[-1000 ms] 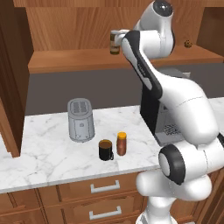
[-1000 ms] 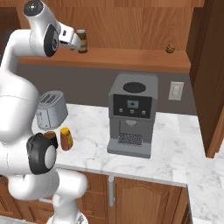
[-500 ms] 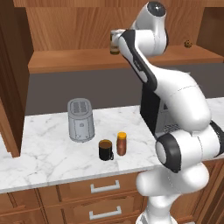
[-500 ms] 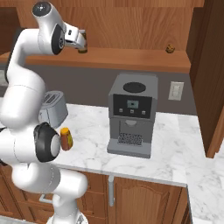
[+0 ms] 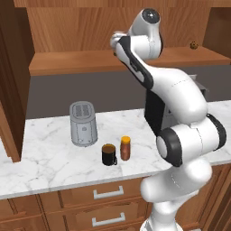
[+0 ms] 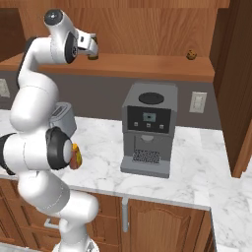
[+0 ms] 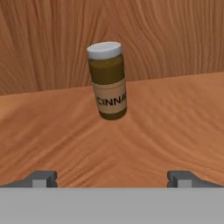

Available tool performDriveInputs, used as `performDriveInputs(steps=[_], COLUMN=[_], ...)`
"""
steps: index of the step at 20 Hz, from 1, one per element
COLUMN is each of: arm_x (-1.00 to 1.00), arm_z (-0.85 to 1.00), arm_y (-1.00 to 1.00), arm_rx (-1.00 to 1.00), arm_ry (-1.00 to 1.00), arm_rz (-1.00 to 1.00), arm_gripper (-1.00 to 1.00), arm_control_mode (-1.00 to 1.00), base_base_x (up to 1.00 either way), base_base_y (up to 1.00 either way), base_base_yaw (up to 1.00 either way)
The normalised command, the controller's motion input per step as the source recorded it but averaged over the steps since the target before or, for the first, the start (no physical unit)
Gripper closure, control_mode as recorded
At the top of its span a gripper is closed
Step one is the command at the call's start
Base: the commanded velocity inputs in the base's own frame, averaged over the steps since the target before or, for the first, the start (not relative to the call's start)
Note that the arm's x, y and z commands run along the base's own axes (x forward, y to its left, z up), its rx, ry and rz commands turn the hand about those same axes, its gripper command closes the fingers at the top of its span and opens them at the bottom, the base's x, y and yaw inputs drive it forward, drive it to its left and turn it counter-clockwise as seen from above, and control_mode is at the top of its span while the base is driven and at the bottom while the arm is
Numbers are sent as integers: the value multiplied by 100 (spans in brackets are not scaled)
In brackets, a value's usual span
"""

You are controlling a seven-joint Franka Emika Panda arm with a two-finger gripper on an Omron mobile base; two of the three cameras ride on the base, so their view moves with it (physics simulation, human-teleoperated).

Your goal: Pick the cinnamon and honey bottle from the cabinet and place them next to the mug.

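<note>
The cinnamon (image 7: 108,81) stands upright on the wooden shelf board of the cabinet (image 7: 175,127), close to the back wall. In the hand view it is ahead of the gripper (image 7: 113,178), between the lines of the two fingertips (image 7: 41,178) and a little left of the middle, with bare shelf between them. The jaws stand wide apart and hold nothing. The jar is a small cylinder with a dark olive-brown body, a pale label band with letters on it and a flat white lid. The shelf and the back wall have a warm brown wood grain, smooth and not shiny.

In the right base view the gripper (image 6: 91,45) is up at the shelf, just in front of the jar (image 6: 93,55).

Lower, on the white marble counter (image 5: 40,167), the honey bottle (image 5: 125,148) stands just beside the mug (image 5: 108,154), on its right. The bottle is reddish-brown with an orange cap; the mug is nearly black, round, with a brown top. Behind them stands a grey metal toaster (image 5: 83,123). A grey coffee machine (image 6: 148,129) stands further along the counter in the right base view.
</note>
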Motion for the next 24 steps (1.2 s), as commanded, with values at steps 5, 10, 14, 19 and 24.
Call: performDriveInputs(steps=[5,10,14,19,24], arm_x=[36,32,33,25,9], arm_z=[0,0,0,0,-2], arm_y=[3,0,0,1,0], arm_rx=[-3,-3,-2,0,0], arm_ry=[0,0,0,0,0], arm_rz=[-4,-6,-5,-1,0], arm_gripper=[-100,-100,-100,-100,-100], arm_control_mode=[-100,-100,-100,-100,-100], base_base_x=[0,0,0,0,0], base_base_y=[0,0,0,0,0], base_base_yaw=[0,0,0,0,0])
